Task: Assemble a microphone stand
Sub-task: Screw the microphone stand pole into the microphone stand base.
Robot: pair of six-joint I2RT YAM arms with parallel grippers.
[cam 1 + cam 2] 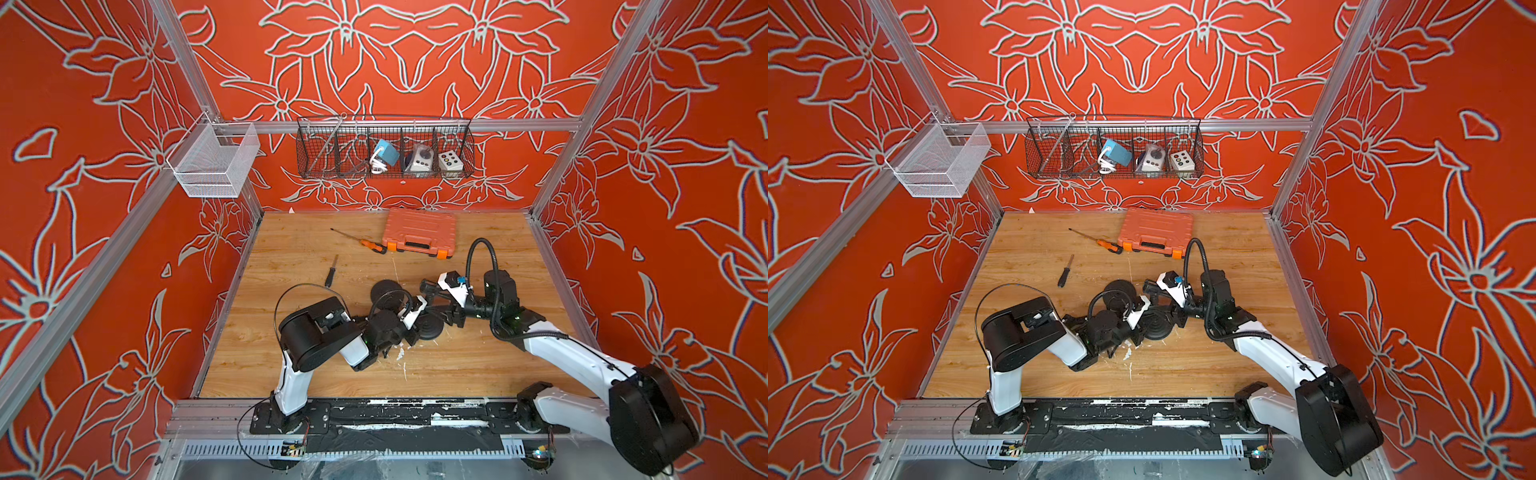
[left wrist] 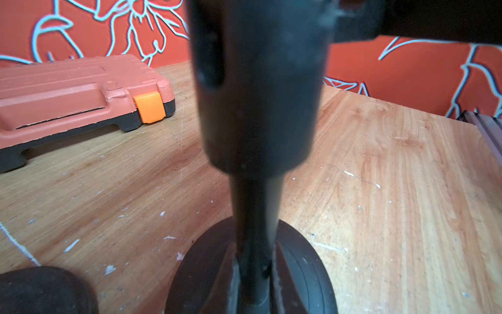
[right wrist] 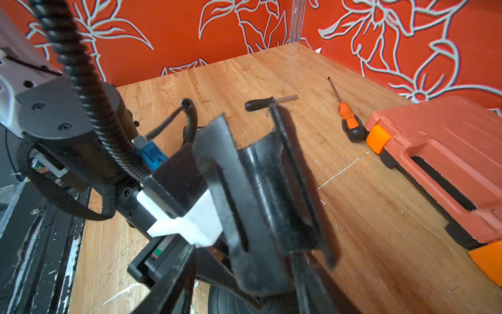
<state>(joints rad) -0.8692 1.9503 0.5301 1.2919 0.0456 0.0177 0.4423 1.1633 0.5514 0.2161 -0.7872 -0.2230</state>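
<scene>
The microphone stand sits near the middle of the wooden table [image 1: 311, 365], towards the front edge, between the two arms. Its round base [image 1: 432, 330] lies flat on the wood. It is a smooth black disc with faint raised rings on its top face. From the centre of the base a thin, round black pole [image 2: 255, 217] rises away from the table, so the stand's long axis runs roughly upright. Whether it leans slightly cannot be told. Higher up, the pole widens into a thicker dark barrel, blurred in the left wrist view. At the top is the clip [image 3: 260, 190], a U-shaped trough of matt black plastic with thin, curved walls and its open side facing up.

The left gripper [image 2: 254, 261] is closed tight on the pole just above the base, its jaws pressing in from both sides. The right gripper [image 1: 440, 307] is up at the clip. It stands about half open and is closing, but does not yet hold the clip.

A second plain black disc [image 1: 384, 291] lies flat just beside the base. Farther back lie a ribbed orange toolbox [image 1: 419, 232] and an orange-handled screwdriver [image 1: 374, 246] with a long thin shaft. A short black screwdriver [image 1: 331, 274] lies there too.
</scene>
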